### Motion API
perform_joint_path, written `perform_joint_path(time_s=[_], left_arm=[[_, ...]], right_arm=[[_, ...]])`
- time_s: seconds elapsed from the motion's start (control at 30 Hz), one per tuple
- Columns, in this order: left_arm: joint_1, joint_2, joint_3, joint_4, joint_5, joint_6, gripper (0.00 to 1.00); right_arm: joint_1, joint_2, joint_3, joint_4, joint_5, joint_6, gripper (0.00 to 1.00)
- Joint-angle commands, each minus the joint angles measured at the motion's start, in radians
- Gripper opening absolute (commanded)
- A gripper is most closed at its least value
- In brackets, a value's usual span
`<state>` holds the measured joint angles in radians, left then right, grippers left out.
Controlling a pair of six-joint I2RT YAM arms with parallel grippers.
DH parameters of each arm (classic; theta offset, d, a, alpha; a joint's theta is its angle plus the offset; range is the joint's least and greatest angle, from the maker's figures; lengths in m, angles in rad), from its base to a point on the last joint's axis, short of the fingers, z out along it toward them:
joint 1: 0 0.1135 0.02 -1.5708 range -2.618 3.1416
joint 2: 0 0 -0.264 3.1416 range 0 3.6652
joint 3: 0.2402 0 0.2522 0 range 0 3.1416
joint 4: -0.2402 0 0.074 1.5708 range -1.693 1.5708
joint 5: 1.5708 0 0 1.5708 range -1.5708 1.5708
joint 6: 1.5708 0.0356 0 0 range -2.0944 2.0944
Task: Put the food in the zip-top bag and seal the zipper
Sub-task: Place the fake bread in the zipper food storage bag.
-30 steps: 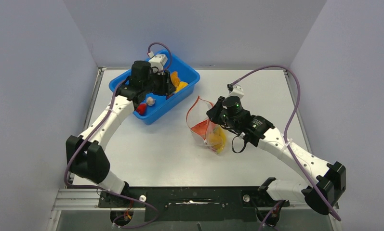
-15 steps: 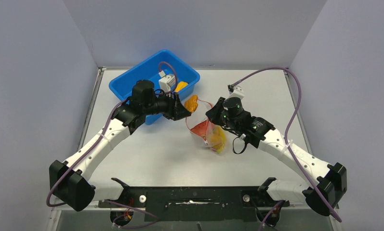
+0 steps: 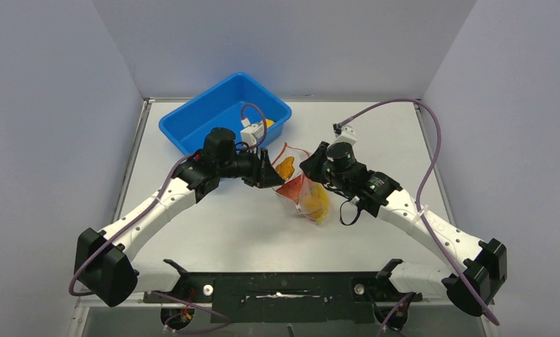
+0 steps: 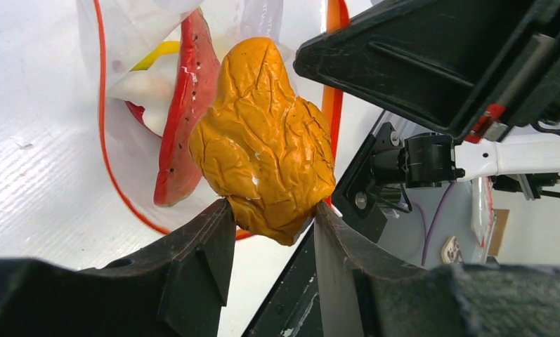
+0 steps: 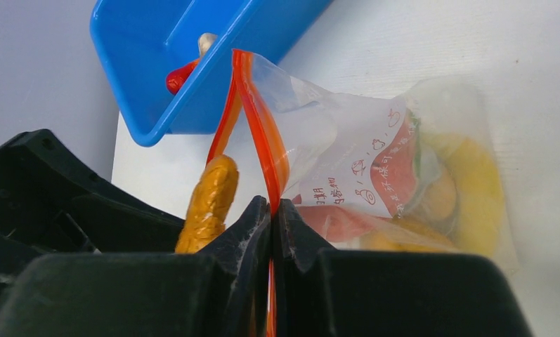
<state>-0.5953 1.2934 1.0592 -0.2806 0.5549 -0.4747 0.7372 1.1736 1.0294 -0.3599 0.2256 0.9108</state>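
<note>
Orange lump [image 4: 263, 133] moved to bag [image 5: 347, 140], tub [image 3: 206, 116] behind

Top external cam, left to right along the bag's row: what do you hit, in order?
The left end effector → the orange wrinkled plastic toy food lump it is shut on → the right end effector, shut on the red-orange zipper strip. The clear floppy zip-top bag spans the last two, so it is left unranked.
</note>
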Motion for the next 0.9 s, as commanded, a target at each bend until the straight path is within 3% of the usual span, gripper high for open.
perform_joint_path(time_s=[0.0,0.2,0.43,0.67,0.87], left_arm=[[-0.023,0.028,0.010,0.070,0.001,-0.039,0.34],[-0.053,0.068,0.038,0.040,-0.048,-0.039,0.41],[-0.065,0.082,0.061,0.029,-0.082,-0.048,0.55],[-0.069,0.043,0.044,0.048,-0.152,-0.058,0.59],[-0.069,-0.079,-0.005,0.133,-0.230,-0.065,0.59]], right_arm=[[0.011,-0.047,-0.010,0.080,0.003,0.016,0.00],[0.017,-0.054,-0.016,0.082,-0.004,0.017,0.00],[0.028,-0.063,-0.033,0.096,-0.003,0.032,0.00],[0.031,-0.075,-0.055,0.107,0.004,0.049,0.01],[0.031,-0.067,-0.035,0.094,0.003,0.073,0.00]])
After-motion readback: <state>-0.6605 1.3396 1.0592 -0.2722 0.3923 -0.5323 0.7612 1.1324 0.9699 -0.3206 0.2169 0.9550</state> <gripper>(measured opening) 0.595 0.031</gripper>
